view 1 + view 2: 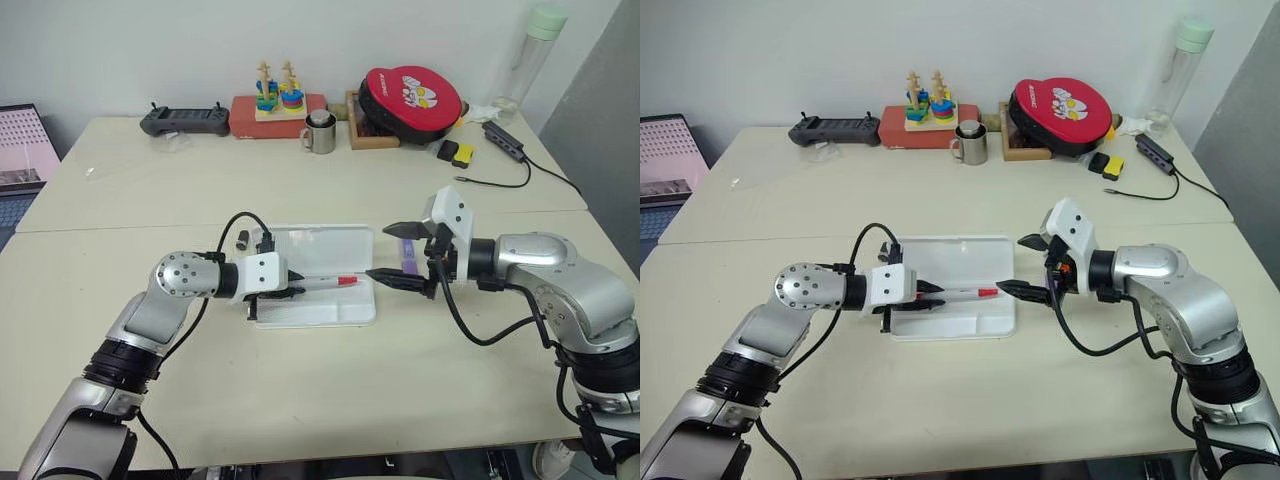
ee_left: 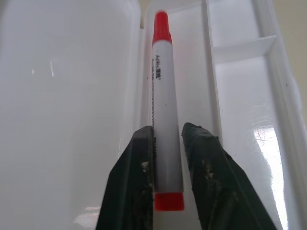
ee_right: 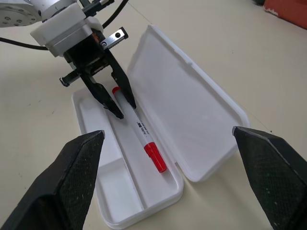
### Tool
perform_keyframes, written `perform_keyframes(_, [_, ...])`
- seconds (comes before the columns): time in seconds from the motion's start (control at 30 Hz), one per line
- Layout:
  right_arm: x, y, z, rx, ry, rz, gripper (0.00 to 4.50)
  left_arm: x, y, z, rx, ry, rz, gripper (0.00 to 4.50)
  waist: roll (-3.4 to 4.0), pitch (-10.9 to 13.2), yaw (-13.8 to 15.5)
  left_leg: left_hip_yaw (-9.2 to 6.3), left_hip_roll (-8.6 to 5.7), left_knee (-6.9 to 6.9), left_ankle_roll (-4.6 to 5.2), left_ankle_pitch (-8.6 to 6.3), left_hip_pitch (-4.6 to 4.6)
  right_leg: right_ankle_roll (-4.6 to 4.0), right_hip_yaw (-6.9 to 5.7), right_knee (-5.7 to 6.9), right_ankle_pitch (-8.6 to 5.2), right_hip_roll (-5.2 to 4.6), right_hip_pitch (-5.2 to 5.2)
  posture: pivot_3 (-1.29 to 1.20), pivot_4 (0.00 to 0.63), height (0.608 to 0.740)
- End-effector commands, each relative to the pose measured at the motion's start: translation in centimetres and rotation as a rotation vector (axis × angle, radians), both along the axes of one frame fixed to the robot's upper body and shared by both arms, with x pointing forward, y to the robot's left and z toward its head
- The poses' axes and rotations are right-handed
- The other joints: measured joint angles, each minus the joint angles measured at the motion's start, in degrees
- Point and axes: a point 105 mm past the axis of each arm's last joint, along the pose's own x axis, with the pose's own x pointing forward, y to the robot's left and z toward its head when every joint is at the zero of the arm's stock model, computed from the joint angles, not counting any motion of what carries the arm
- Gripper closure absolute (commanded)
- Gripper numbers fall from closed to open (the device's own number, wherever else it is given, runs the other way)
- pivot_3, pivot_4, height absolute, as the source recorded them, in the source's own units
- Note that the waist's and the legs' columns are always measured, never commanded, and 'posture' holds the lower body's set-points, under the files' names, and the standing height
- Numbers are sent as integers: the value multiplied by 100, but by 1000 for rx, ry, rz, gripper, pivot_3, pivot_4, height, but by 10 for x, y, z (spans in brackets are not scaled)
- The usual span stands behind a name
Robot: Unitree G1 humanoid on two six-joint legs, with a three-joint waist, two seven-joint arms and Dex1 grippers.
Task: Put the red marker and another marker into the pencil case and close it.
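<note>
Far left edge of the desk [image 1: 90, 250]: laptop [image 1: 25, 150] partly in frame. Along the back edge, left to right: black handheld controller [image 1: 184, 120], red tray [image 1: 278, 115] with coloured stacking toy [image 1: 277, 90], metal mug [image 1: 321, 133], wooden box [image 1: 370, 125] under a red round pad [image 1: 411, 98], yellow-and-black item [image 1: 458, 152], grey cable hub [image 1: 503, 139], clear bottle [image 1: 533, 55] at the back right corner.

Near the centre of the desk, just left of the pencil case: small black cap-like piece [image 1: 242, 238], lying alone.

Left gripper [image 1: 298, 289]: extended over the pencil case [image 1: 330, 245] from its left end, pointing toward the right. Fingers [image 2: 140, 177] slightly spread, one on each side of the tail end of the red marker [image 1: 335, 282]. One finger in contact with the barrel; narrow gap visible at the other. Firm pinch or release: release.

Pencil case at the centre of the desk, lid open and laid flat toward the back edge, tray toward the front edge. Red marker lying lengthwise in the long tray compartment next to the hinge, red cap toward the right end.

Right gripper [image 1: 399, 253]: just beyond the right end of the pencil case, pointing toward the left, fingers spread wide, holding nothing. Another marker [image 1: 409, 253], purple, lying on the desk just right of the case, seen between the two spread fingers and apart from both.
</note>
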Motion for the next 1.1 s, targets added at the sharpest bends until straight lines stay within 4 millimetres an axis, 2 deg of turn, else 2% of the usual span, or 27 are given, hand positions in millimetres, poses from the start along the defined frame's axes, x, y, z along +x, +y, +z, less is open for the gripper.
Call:
perform_keyframes(0.03, [5, -6, 1, -32, -27, -66, 0, -1, -4, 10, -36, -4, -11, 2467, 0, 0, 1, 0, 0, 0, 0, 0, -1, 0, 0, -1, 0, 0, 0, 0, 150, 740])
perform_keyframes(0.13, [15, -12, -6, -51, -6, -150, 0, -3, -8, 19, -100, 10, 3, 1855, 0, 0, 2, -1, 1, 1, 0, 0, 0, 0, 1, 0, 0, 0, 0, 0, 150, 740])
perform_keyframes(0.3, [34, -25, -26, -101, 70, -355, 0, -10, -29, 59, -393, 84, 25, 850, -3, 0, 10, -4, 0, 5, 0, 0, -4, 0, 7, 3, 0, -1, 0, 0, 150, 740])
perform_keyframes(0.43, [49, -33, -41, -128, 117, -550, 0, -18, -45, 80, -531, 134, 15, 18, -2, 0, -9, 1, 2, 6, 0, 0, -2, 0, 13, 6, 0, -1, 0, 0, 150, 740])
perform_keyframes(0.53, [56, -36, -54, -127, 161, -678, 0, -21, -56, 89, -592, 159, 7, 5, -2, 0, -10, 2, 2, 6, 0, 0, 0, 0, 15, 7, 0, 0, 0, 0, 150, 740])
perform_keyframes(0.77, [57, -30, -80, -161, 218, -799, 0, -22, -61, 87, -578, 167, 12, 5, -1, -1, -13, 3, 1, 5, 0, 0, 3, 0, 14, 7, 0, 1, 0, 0, 150, 740])
perform_keyframes(0.87, [57, -31, -85, -146, 237, -832, 515, -22, -61, 89, -581, 165, 10, 0, -1, -3, -16, 5, -1, 5, 0, 0, 8, 0, 13, 7, 0, 1, 4, 0, 150, 740])
perform_keyframes(1.1, [59, -38, -84, -143, 232, -860, 2201, -21, -59, 90, -570, 139, 6, 0, 0, -4, -11, 3, -2, 7, 0, 0, 10, 0, 14, 8, 0, 2, 8, 0, 150, 740])
